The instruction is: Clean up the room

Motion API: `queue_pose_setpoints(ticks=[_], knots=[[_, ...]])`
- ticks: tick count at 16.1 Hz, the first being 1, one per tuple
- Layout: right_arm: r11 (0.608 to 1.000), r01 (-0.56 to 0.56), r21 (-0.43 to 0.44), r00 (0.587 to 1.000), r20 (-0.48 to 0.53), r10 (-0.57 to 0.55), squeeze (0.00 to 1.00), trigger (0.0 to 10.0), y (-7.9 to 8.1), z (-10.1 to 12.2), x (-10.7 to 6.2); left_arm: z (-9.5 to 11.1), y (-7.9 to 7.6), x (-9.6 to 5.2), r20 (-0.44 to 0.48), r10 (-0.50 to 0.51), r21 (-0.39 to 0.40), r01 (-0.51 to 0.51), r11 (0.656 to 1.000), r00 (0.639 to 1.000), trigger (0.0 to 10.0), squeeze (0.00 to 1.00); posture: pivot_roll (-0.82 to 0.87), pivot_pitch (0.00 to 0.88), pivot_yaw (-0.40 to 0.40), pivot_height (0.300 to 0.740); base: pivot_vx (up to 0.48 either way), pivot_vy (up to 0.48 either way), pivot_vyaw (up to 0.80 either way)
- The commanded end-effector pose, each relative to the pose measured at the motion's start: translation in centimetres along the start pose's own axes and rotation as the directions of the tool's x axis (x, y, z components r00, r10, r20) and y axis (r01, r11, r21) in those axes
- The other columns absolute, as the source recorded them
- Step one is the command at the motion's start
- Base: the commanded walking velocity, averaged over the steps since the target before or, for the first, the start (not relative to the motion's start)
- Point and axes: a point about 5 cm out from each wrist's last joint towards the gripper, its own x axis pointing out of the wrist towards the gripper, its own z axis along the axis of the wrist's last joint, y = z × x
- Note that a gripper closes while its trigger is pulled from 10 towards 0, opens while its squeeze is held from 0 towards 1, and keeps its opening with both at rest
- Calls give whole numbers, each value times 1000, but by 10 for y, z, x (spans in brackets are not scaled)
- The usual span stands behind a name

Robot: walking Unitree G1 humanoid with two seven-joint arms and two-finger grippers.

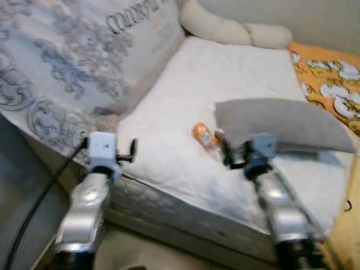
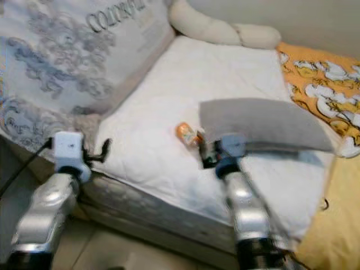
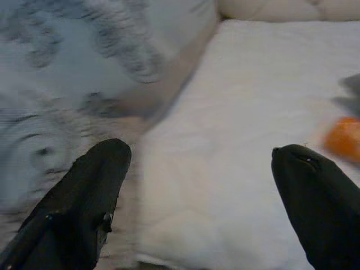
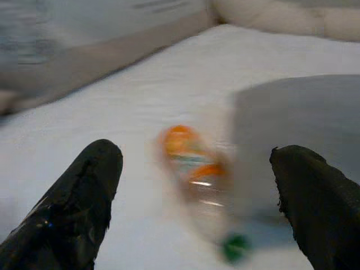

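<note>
A small plastic bottle (image 1: 206, 136) with an orange label and a green cap (image 4: 234, 246) lies on its side on the white mattress (image 1: 225, 79). A grey cushion (image 1: 281, 124) lies beside it, toward the right. My right gripper (image 4: 197, 185) is open just short of the bottle, its fingers wide on either side of it and not touching. My left gripper (image 3: 197, 191) is open at the mattress's near left edge, holding nothing; the orange bottle (image 3: 344, 138) shows off to its side.
A large pale quilt with grey print (image 1: 73, 62) is piled on the bed's left. A cream pillow (image 1: 230, 28) lies at the head. An orange patterned sheet (image 1: 332, 79) covers the right. A black cable (image 1: 34, 208) hangs beside my left arm.
</note>
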Motion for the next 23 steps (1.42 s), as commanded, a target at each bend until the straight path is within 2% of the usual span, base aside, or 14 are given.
queue_pose_setpoints(ticks=[1, 6, 9, 13, 16, 17, 18, 19, 20, 21, 23], knots=[[999, 5, -35, 1000, 11, -4, 0, 10000, -8, 4, -2, 4, -6, 1, 18, -24, 2, 24, 1000, 1000, 10000, 0, -16, 0, -33, 740, 349, 0, 0], [999, -17, -46, 1000, -1, 17, 0, 10000, -3, 0, -3, 4, -7, 0, 19, -36, 26, 36, 999, 999, 10000, 0, -13, 0, -35, 740, 346, 0, 0], [998, -32, -55, 999, -12, 32, 0, 10000, -1, -3, -4, 4, -8, -1, 19, -49, 43, 48, 998, 999, 10000, 0, 3, 0, -36, 740, 341, 0, 688], [999, 28, 20, 1000, -14, -28, 0, 10000, -1, -6, -2, 7, -3, -2, 12, -63, 87, 61, 994, 998, 10000, 0, 20, 0, -4, 740, 335, 0, 200], [999, 37, -40, 999, 3, -37, 0, 10000, -4, -2, 1, 7, -5, -4, 2, -100, 93, 99, 991, 995, 10000, 0, 8, 0, 22, 740, 193, 0, 0], [997, 18, -70, 1000, 0, -18, 0, 10000, -4, 1, 2, 3, -10, -6, -20, -144, 105, 146, 984, 989, 10000, 0, 5, 0, 25, 740, 0, 0, 0], [990, 15, -141, 995, -93, -28, 0, 10000, -11, -2, 5, 0, -17, -9, -44, -199, 139, 203, 969, 979, 10000, 0, 5, 0, 22, 740, 0, 0, 0], [985, 14, -170, 991, -131, -36, 0, 10000, -16, -2, 6, -1, -20, -10, -54, -227, 156, 233, 960, 972, 10000, 0, 7, 0, 18, 740, 0, 0, 0], [986, 11, -164, 990, -136, -34, 0, 10000, -17, -2, 7, -1, -21, -10, -57, -236, 163, 242, 956, 970, 10000, 0, 7, 0, 18, 740, 0, 0, 0], [989, 18, -149, 987, -158, -42, 0, 10000, -24, 4, 10, -1, -23, -11, -73, -282, 194, 291, 937, 957, 10000, 0, 11, 0, 12, 740, 0, 0, 0], [982, 3, -191, 978, -202, -43, 0, 10000, -35, 13, 18, 2, -22, -14, -114, -357, 231, 374, 898, 927, 10000, 0, 22, 0, 2, 740, 0, 0, 0]])
